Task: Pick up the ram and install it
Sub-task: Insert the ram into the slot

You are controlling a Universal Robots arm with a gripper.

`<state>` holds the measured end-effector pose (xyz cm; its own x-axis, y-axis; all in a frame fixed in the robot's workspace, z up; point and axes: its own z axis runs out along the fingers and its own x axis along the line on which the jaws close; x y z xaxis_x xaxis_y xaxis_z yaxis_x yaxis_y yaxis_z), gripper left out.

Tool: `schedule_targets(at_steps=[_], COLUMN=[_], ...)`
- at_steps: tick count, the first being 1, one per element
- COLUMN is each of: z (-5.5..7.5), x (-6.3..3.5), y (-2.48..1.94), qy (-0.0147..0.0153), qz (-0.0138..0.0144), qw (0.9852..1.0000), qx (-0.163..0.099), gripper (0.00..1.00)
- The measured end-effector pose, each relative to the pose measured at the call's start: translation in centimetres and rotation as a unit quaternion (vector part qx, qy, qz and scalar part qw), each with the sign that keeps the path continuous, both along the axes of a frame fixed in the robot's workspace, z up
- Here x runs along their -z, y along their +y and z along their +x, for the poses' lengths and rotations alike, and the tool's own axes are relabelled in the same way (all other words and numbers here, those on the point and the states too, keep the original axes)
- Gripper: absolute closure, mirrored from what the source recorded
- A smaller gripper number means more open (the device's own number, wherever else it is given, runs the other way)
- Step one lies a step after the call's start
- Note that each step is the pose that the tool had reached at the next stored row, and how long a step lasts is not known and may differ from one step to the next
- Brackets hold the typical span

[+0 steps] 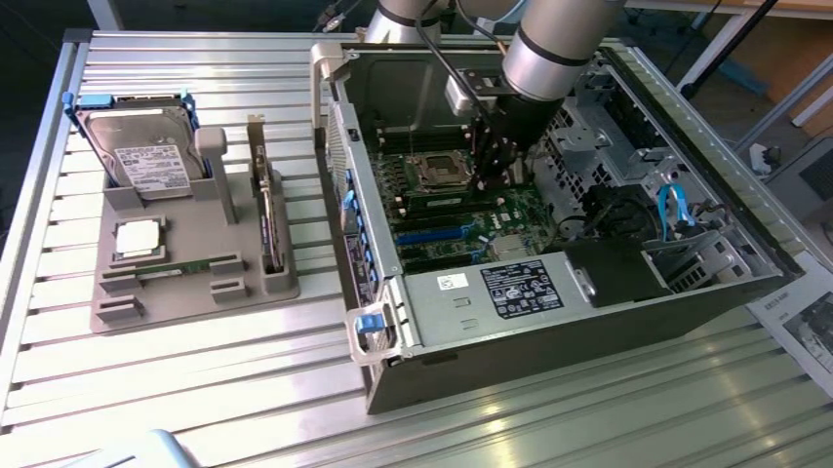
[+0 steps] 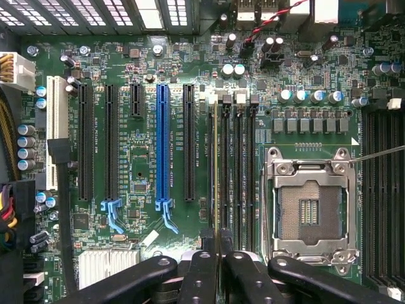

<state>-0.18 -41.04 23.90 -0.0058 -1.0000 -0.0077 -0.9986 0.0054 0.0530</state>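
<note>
Room: a slatted metal desk (image 1: 195, 390) carries an open computer case (image 1: 521, 336).
Landmark: the empty processor socket (image 2: 310, 209) on the motherboard inside that case.
Holder: a grey parts holder (image 1: 195, 292) stands outside the case, well apart from the socket, toward the exterior view's left.
Arm: the arm (image 1: 553, 49) reaches down into the case, and its claw (image 1: 487, 177) hangs just beside the socket.
Claw: pressed together on the ram (image 2: 217, 171), pinching its 2 flat faces.
Ram: seen edge-on as 1 thin pale line over the bank of black memory slots (image 2: 237, 164), between the socket and the blue expansion slot (image 2: 163, 145).
Axis: the stick's long axis runs parallel with the slots and straight out from the claw, over the slot farthest from the socket.
Contact: I cannot tell whether its lower edge touches the slot.
Spare: a 2nd stick (image 1: 176, 265) lies in the holder.
</note>
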Motion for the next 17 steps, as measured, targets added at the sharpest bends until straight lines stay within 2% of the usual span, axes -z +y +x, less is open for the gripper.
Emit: schedule_targets(at_steps=[17], z=[0.07], x=[0.18], y=[0.0], qy=[0.0], qz=[0.0], qw=[1.0], qx=[0.0], gripper=[0.88])
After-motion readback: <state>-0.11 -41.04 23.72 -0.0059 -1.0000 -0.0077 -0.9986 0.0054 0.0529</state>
